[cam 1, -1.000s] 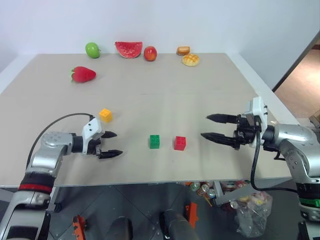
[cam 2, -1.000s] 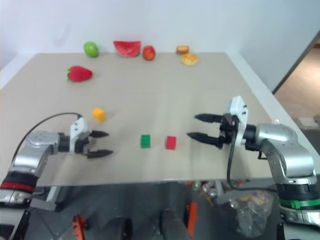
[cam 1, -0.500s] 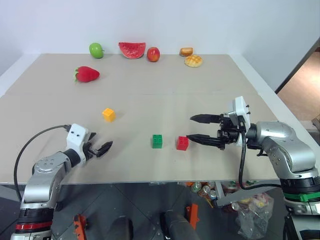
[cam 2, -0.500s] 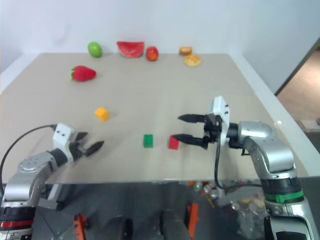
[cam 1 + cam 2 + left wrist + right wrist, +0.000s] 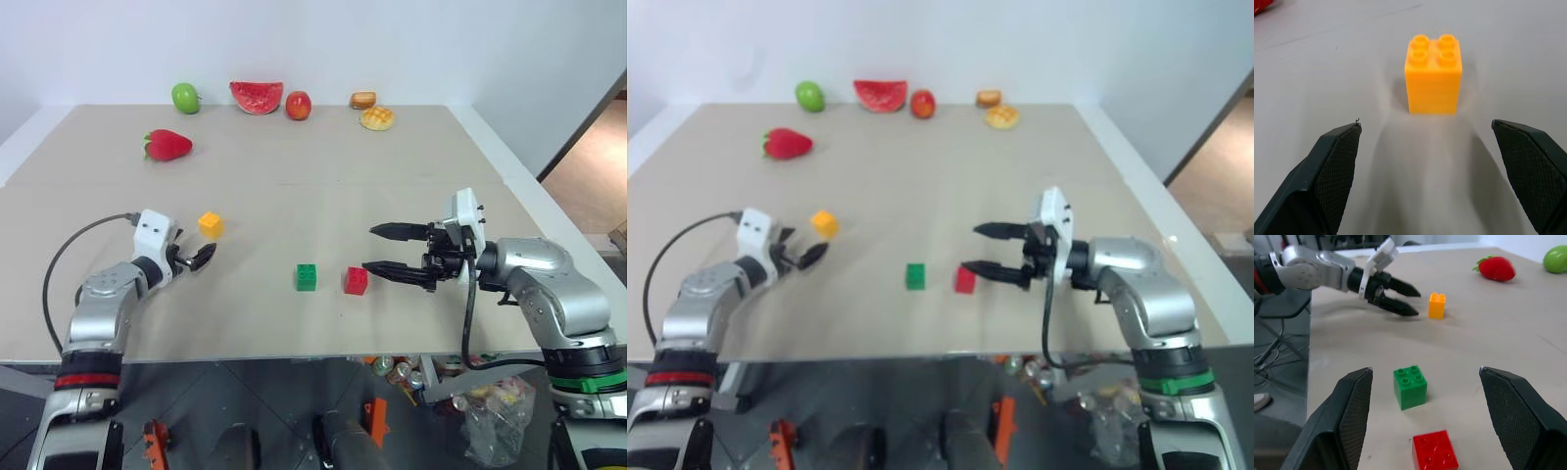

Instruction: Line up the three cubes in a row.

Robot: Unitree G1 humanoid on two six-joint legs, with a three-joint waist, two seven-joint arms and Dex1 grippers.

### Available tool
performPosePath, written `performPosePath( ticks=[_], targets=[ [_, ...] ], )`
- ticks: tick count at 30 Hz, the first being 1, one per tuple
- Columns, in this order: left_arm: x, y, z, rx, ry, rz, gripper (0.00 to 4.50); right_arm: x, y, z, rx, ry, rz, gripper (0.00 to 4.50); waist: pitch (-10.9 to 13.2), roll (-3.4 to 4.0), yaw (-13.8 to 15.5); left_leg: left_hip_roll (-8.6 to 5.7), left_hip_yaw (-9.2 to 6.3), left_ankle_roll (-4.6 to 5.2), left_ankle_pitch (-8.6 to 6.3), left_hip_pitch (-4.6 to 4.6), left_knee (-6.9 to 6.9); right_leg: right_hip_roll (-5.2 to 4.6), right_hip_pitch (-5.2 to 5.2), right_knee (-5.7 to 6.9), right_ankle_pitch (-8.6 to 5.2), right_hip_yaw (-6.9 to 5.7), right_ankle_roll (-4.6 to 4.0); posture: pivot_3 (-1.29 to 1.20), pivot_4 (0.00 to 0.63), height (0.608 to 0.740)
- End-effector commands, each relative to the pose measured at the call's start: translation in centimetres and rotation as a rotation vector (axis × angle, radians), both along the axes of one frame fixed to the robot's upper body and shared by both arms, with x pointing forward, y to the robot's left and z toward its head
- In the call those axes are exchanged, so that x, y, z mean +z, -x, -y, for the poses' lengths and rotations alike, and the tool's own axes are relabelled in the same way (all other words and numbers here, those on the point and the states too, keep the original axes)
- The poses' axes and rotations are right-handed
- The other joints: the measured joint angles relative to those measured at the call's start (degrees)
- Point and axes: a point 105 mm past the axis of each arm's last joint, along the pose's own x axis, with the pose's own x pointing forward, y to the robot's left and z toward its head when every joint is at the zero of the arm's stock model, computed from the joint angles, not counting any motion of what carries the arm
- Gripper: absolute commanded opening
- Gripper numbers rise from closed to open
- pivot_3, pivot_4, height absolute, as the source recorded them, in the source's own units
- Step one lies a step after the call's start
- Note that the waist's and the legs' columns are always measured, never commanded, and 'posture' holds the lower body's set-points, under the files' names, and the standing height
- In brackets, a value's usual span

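Two cubes, green point(image 5: 307, 277) and red point(image 5: 356, 281), sit side by side on the counter point(image 5: 294, 196), while the yellow cube point(image 5: 209, 224) lies apart, just ahead of the left tool point(image 5: 1427, 147), jaws apart. The right tool point(image 5: 397, 253), also spread and empty, hangs just beside red, so a stray nudge could knock it askew; a skewed left closing could tip yellow.

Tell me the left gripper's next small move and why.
Probably ease the left gripper forward so its open fingers pass on either side of the yellow-orange cube, then close. The cube stands just ahead, centred between the fingers and untouched, away from the green cube and red cube, which sit side by side.
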Motion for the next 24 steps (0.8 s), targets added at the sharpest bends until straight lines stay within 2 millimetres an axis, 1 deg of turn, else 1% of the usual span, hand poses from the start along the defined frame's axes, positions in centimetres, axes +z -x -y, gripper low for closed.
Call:
performPosePath(
  ticks=[1, 4, 7, 14, 15, 17, 18, 23, 24],
  targets=[
    [1.4, -1.1, -0.3, -0.019, -0.032, 0.047, 4.42, 2.7, -1.0, 0.0, -0.069, -0.082, 0.089, 3.6, 0.0, 0.0, 0.0, 0.01, 0.0, 0.0, 0.0, 0.0, 0.0, 0.01, -0.01, 0.0, 0.02, 0.0, -0.02, 0.0, 0.15, 0.74],
    [1.4, -1.7, -0.1, -0.029, -0.032, 0.047, 4.42, 3.0, -0.7, -0.3, -0.067, -0.112, 0.088, 3.6, 0.0, 0.0, 0.1, 0.01, -0.03, 0.0, 0.0, -0.02, 0.0, 0.01, -0.01, 0.0, 0.02, -0.03, -0.01, 0.0, 0.15, 0.74],
    [1.0, -2.1, 0.2, -0.039, -0.04, 0.043, 4.42, 2.8, -0.5, -0.5, -0.07, -0.116, 0.085, 3.6, 0.0, 0.0, 0.1, 0.0, -0.02, -0.02, -0.01, -0.07, -0.03, -0.02, -0.02, -0.02, -0.03, -0.01, 0.05, 0.0, 0.15, 0.74],
    [0.9, -3.0, 1.7, -0.088, -0.026, 0.042, 4.42, 2.7, -0.3, -0.3, -0.082, -0.122, 0.08, 3.6, 0.0, 0.0, 0.1, -0.02, -0.04, -0.05, -0.04, -0.1, -0.01, -0.04, -0.02, -0.04, -0.03, -0.01, 0.07, 0.0, 0.15, 0.74],
    [0.9, -3.1, 2.0, -0.097, -0.025, 0.046, 4.18, 2.7, -0.3, -0.3, -0.082, -0.122, 0.079, 3.6, 0.0, 0.0, 0.1, -0.03, -0.04, -0.05, -0.04, -0.1, 0.0, -0.04, -0.01, -0.04, -0.03, -0.01, 0.07, 0.0, 0.15, 0.74],
    [1.1, -3.3, 2.5, -0.114, -0.025, 0.055, 3.46, 2.6, -0.3, -0.3, -0.081, -0.117, 0.078, 3.6, 0.0, 0.0, 0.1, -0.04, -0.02, -0.05, -0.04, -0.1, 0.0, -0.04, -0.02, -0.04, -0.03, 0.02, 0.08, 0.0, 0.15, 0.74],
    [1.2, -3.4, 2.8, -0.122, -0.024, 0.061, 3.24, 2.6, -0.3, -0.3, -0.081, -0.115, 0.078, 3.6, 0.0, 0.0, 0.1, -0.04, -0.02, -0.05, -0.04, -0.11, 0.0, -0.04, -0.02, -0.04, -0.03, 0.02, 0.08, 0.0, 0.15, 0.74],
    [1.8, -3.9, 3.4, -0.137, -0.014, 0.078, 1.55, 2.5, -0.4, -0.1, -0.084, -0.106, 0.079, 3.6, 0.0, 0.0, 0.1, -0.01, -0.04, -0.05, -0.04, -0.09, -0.03, 0.02, -0.03, -0.04, -0.03, 0.01, 0.08, 0.0, 0.15, 0.74],
    [1.9, -4.0, 3.4, -0.138, -0.014, 0.078, 1.35, 2.5, -0.4, -0.1, -0.085, -0.105, 0.078, 3.6, 0.0, 0.0, 0.1, -0.01, -0.05, -0.05, -0.04, -0.09, -0.03, 0.02, -0.03, -0.04, -0.03, -0.01, 0.07, 0.0, 0.15, 0.74]
  ],
)
